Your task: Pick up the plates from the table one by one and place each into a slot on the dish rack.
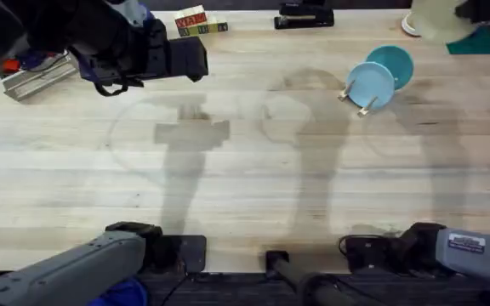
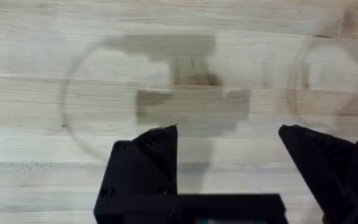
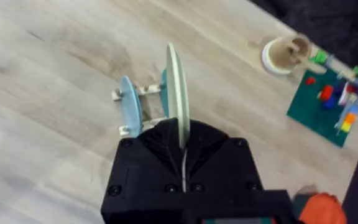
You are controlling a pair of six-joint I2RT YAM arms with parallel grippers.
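My right gripper (image 3: 182, 134) is shut on the rim of a pale cream-yellow plate (image 3: 176, 87), which it holds on edge in the air over the dish rack (image 3: 143, 91). From above, that plate (image 1: 436, 21) shows large and blurred at the back right. The small wooden rack (image 1: 362, 100) stands on the table (image 1: 245, 170) with a light blue plate (image 1: 371, 83) and a teal plate (image 1: 394, 64) upright in its slots. My left gripper (image 2: 229, 143) hangs open and empty over bare wood, high at the back left (image 1: 196, 59).
A tan cup (image 3: 283, 55) and a green baseplate with small bricks (image 3: 328, 99) lie beyond the rack. Along the back edge sit a black stapler (image 1: 304, 15) and wooden letter blocks (image 1: 201, 23). A grey metal holder (image 1: 37, 75) is at the far left.
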